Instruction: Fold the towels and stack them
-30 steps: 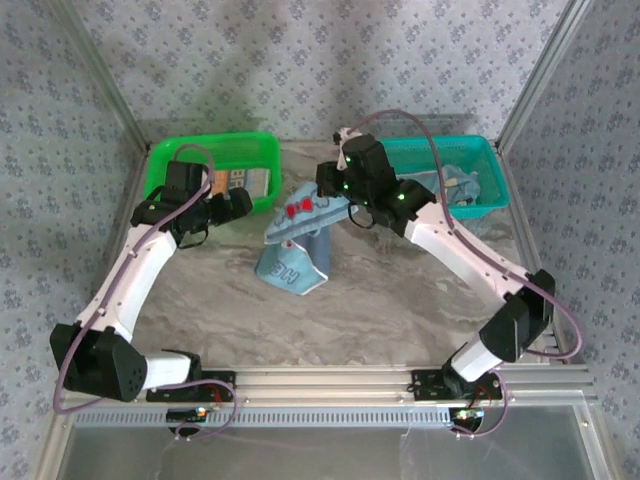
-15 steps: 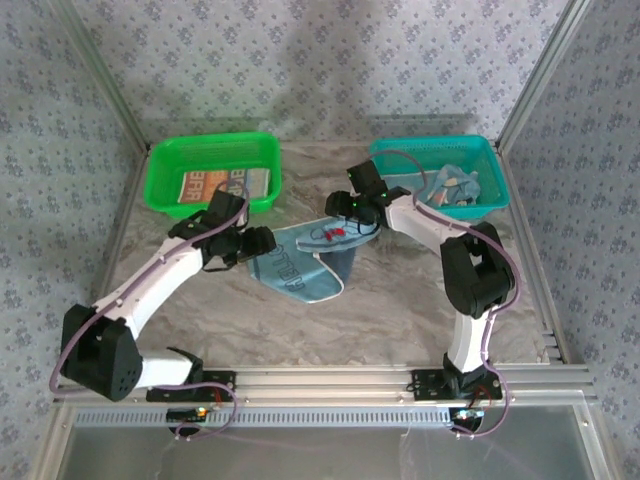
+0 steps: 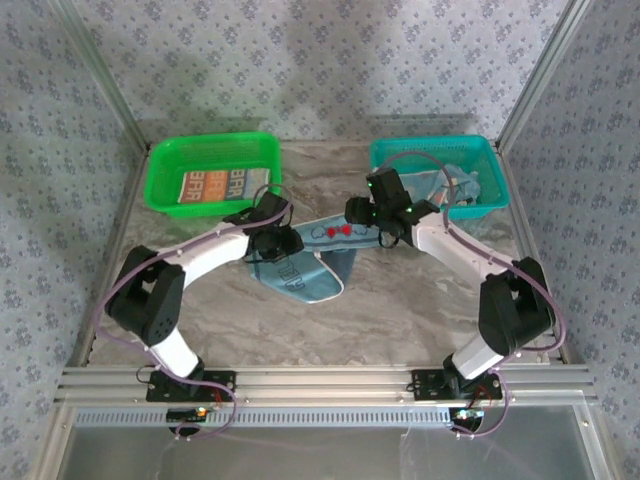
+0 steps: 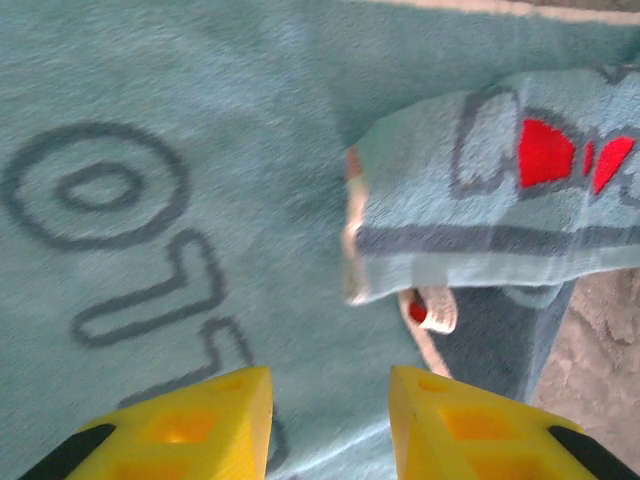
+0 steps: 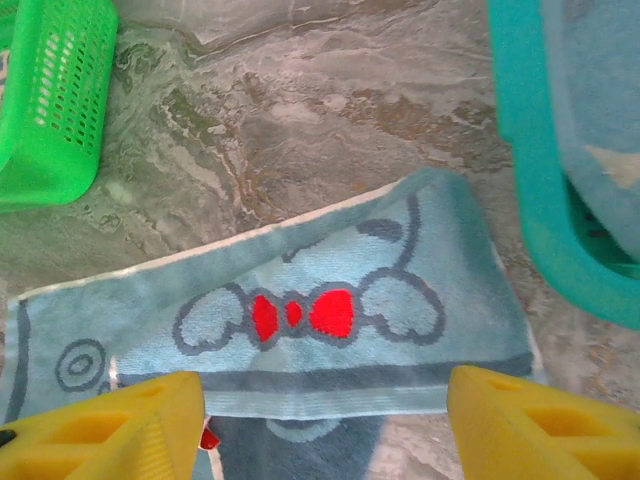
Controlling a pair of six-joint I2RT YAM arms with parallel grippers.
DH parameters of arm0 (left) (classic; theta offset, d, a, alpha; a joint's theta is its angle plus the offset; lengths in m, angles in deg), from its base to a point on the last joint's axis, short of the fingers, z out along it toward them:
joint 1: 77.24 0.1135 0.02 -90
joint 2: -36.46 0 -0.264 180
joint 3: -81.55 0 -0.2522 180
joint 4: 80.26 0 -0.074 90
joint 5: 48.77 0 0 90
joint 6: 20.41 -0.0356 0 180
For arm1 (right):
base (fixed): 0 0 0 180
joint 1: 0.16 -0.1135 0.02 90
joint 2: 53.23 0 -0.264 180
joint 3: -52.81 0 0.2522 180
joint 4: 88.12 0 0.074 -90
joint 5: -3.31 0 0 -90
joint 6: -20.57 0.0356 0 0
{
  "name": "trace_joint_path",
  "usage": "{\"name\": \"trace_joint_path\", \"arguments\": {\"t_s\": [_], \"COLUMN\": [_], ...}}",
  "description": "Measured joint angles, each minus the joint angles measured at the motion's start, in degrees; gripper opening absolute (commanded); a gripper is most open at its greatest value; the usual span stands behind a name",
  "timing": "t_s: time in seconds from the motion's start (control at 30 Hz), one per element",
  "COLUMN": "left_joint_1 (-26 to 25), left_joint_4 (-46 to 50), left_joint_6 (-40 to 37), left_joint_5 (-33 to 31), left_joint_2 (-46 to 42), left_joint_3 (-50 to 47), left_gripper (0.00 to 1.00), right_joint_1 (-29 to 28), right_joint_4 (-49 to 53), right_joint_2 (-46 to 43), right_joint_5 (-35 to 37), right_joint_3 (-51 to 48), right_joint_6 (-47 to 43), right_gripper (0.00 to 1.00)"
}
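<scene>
Presently the face towel (image 3: 305, 262) is lying rumpled on the tabletop (image 3: 400, 310), with its bow-printed flap doubled over the lettered layer. The left pincer (image 3: 275, 240) is hovering low over the towel's left part. In the left wrist view its fingers (image 4: 215, 420) are standing partly apart with nothing between them, only cloth beneath. The right pincer (image 3: 365, 215) is hanging above the towel's far right edge, spread wide and holding nothing, as the right wrist view confirms (image 5: 325, 420). Beyond the towel to the left, the green basket (image 3: 160, 165) is holding the striped towel (image 3: 215, 186). Beyond it to the right, the teal basket (image 3: 385, 150) is holding the third towel (image 3: 455, 190). In my judgement the step in hand is regripping for a clean fold. Each pincer should be taking one corner of a single layer, not the bunched flap. Both should be drawing outward evenly until the cloth is lying flat, with the edges matching before folding.
</scene>
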State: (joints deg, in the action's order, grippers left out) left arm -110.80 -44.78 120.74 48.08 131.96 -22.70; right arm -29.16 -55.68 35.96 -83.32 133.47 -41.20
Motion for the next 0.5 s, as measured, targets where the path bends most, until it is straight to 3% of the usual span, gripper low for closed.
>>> {"name": "trace_joint_path", "arguments": {"t_s": [0.37, 0.4, 0.5], "left_joint_1": [-0.4, -0.4, -0.3], "left_joint_4": [-5.4, -5.6, -6.7], "left_joint_6": [3.2, 3.4, 3.8], "left_joint_5": [-0.2, -0.2, -0.3], "left_joint_2": [8.4, 8.7, 9.4], "left_joint_3": [2.6, 2.6, 2.6], "left_gripper": [0.33, 0.31, 0.1], "right_joint_1": [0.0, 0.0, 0.0], "right_joint_4": [1.3, 1.6, 1.8], "right_joint_2": [-4.3, -4.7, -5.6], "right_joint_5": [2.1, 2.1, 2.5], "right_joint_3": [-5.2, -5.3, -5.7], "right_joint_6": [-0.5, -0.5, -0.5], "right_gripper": [0.67, 0.67, 0.67]}}
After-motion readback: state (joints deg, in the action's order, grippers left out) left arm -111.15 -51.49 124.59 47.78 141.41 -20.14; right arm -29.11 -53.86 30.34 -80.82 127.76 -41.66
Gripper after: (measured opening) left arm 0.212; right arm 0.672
